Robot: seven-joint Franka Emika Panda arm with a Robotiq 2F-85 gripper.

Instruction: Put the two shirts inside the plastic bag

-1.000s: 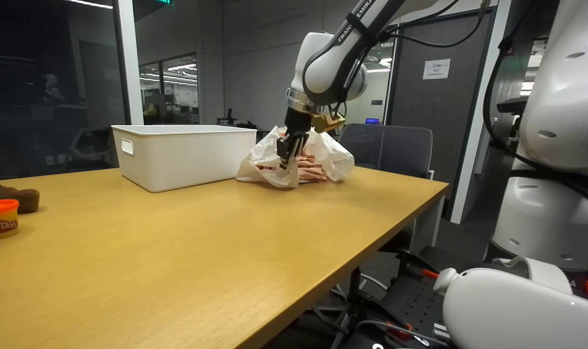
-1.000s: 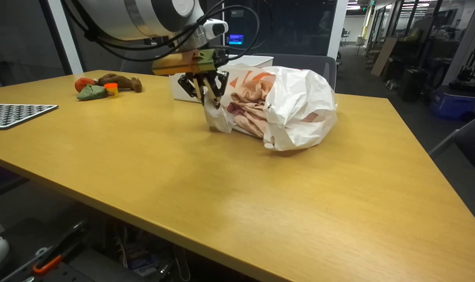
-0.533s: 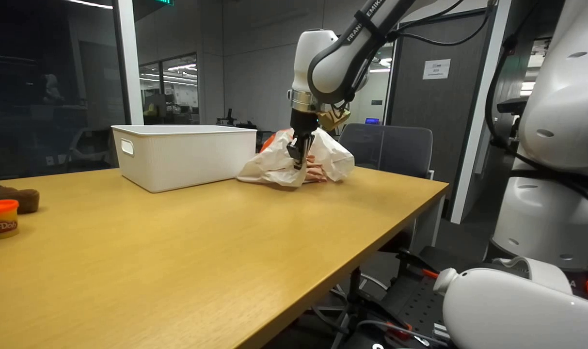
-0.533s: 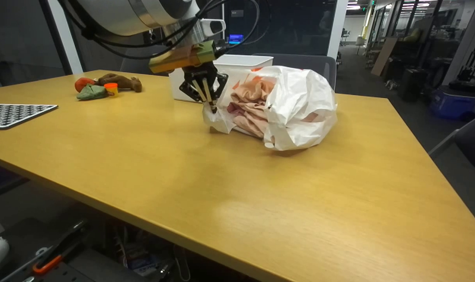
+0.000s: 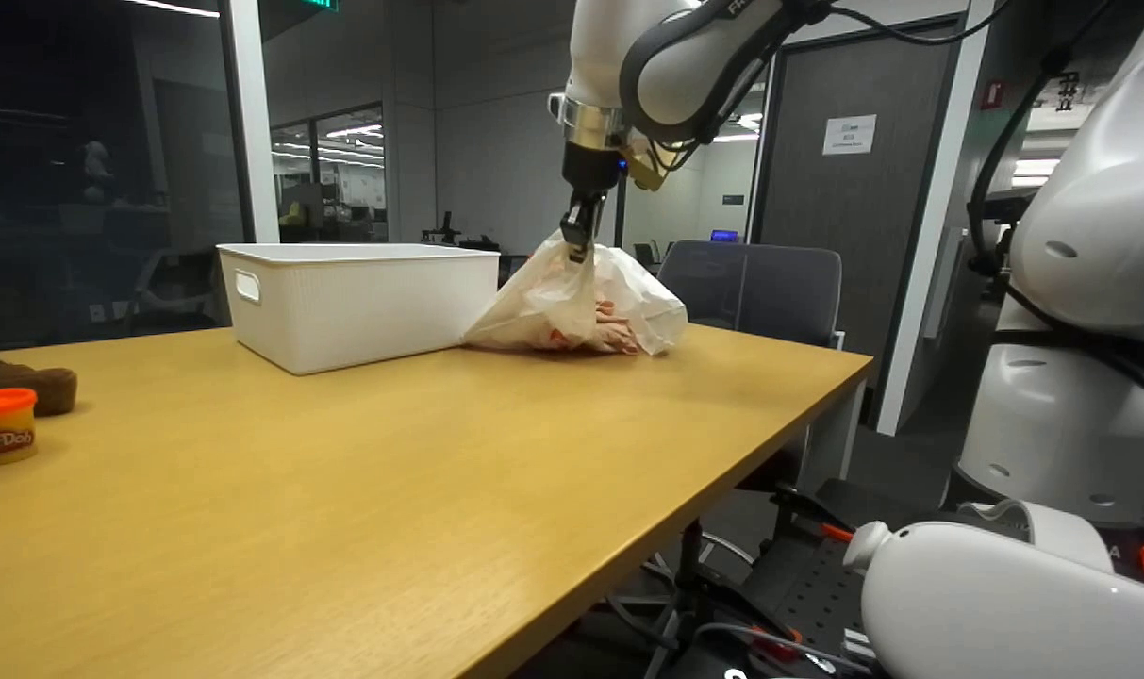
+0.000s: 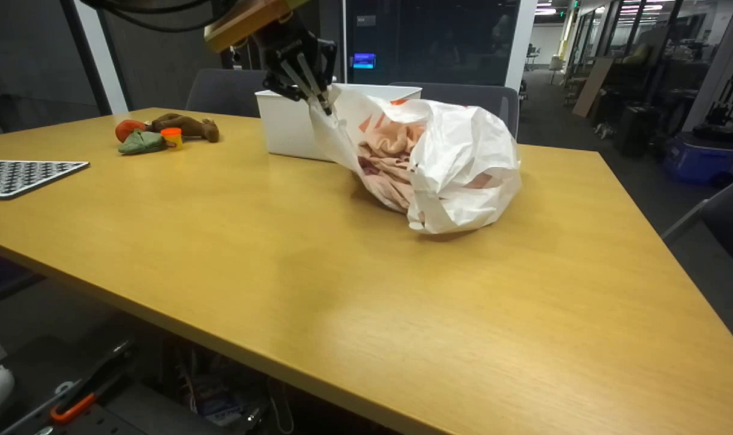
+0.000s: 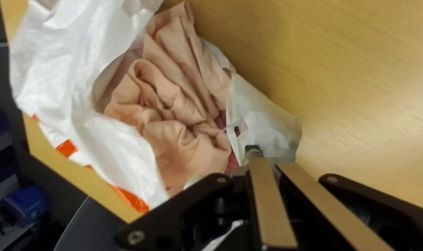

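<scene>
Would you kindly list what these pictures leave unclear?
Wrist view: rest of the dark pink fabric, covered by peach shirt and plastic bag.
In both exterior views: floor of the white box, behind its walls.
In an exterior view: patterned board, cut off by left edge.
In an exterior view: door sign, too small to read.

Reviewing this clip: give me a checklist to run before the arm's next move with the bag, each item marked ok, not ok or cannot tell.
1. Hand gripping the plastic bag: ok, its edge is pinched in both exterior views.
2. Bag open: ok, cloth shows in its mouth.
3. Peach shirt fully inside: cannot tell, it reaches the mouth's edge.
4. Second shirt inside: cannot tell, only a dark pink patch shows, perhaps part of it.
5. Bag clear of the white bin: cannot tell, no view settles it.
6. Play-Doh tub out of the way: ok, well apart from the bag.
</scene>
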